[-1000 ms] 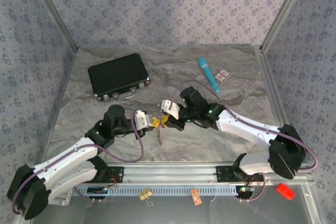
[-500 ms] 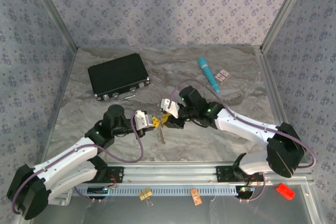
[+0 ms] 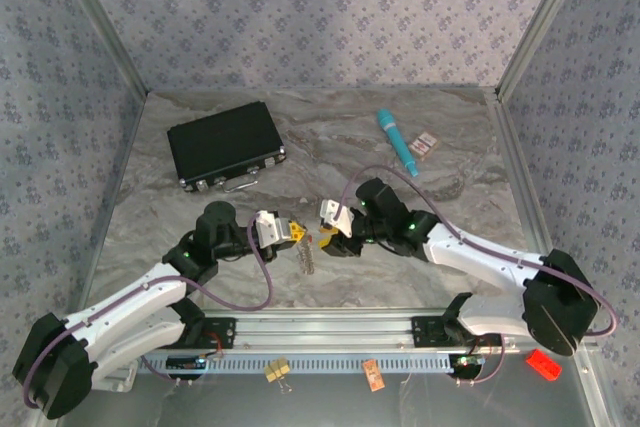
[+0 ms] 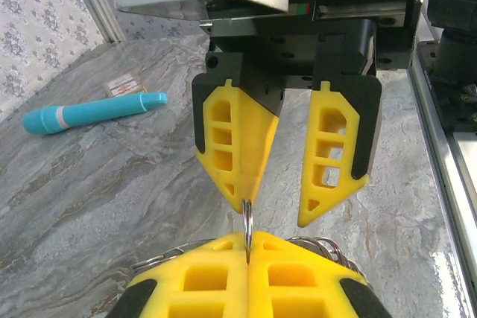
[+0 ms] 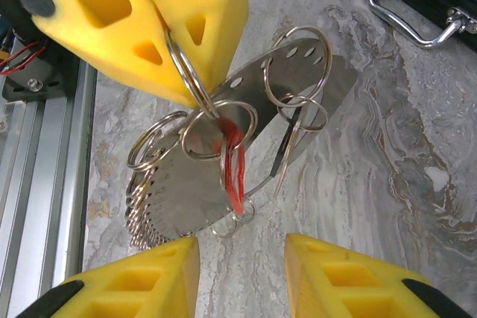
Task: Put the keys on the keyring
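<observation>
Right wrist view: the keyring (image 5: 201, 184) is a floppy bunch of thin silver loops with some flat metal bits and a red bit (image 5: 232, 161) mixed in. It hangs just above the bench (image 5: 417, 147). One loop at the top, at about 11 o'clock of the bunch, is pinched tight between the left fingers (image 5: 149, 5), which are squeezed all the way together. The rest of the bunch dangles under that one loop.

At 6 o'clock of the bunch are the right fingers (image 5: 335, 273). They are parted, with a clear gap between them and nothing inside. They do not touch the metal.

This is the new thing. A second ago the right fingers were nearly shut and pressed up by the left ones at the bunch. Now they have let go, spread apart and backed off a little toward 3 o'clock. I think this means one try at the loop is over. Only the left side holds the bunch up now. The right side looks free to grab again, or to fetch a key. I cannot tell which flat bits are keys.

From above, the black case (image 3: 225, 144) lies at 10 o'clock of the bunch, well apart. The teal stick (image 3: 397, 142) lies at 1 o'clock.
</observation>
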Motion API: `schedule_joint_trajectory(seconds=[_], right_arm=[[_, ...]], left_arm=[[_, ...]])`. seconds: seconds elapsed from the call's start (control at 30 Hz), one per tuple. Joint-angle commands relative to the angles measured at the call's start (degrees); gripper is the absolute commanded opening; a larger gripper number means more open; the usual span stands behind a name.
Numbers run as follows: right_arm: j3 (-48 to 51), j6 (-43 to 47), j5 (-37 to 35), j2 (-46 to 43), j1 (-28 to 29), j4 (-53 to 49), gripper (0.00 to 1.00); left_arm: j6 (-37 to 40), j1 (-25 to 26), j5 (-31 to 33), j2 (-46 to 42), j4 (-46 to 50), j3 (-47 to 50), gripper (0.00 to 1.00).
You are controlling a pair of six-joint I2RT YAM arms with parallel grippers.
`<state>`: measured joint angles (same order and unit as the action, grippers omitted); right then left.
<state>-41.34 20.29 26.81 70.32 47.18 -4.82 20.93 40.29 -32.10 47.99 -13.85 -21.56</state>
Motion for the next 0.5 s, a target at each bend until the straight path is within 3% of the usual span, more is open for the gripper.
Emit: schedule_joint_trajectory(seconds=[0.0,0.47], right_arm=[[0.14,-1.15,0.86,1.05,0.48,3.8,0.37],[0.63,-3.32,5.01,5.65,0.89,11.09,0.36]], left_arm=[[-0.71,0.31,-1.39,-1.25,-3.7,0.1,0.0],[-0.8,0.32,-1.39,-0.99,-3.89,0.05,0.0]])
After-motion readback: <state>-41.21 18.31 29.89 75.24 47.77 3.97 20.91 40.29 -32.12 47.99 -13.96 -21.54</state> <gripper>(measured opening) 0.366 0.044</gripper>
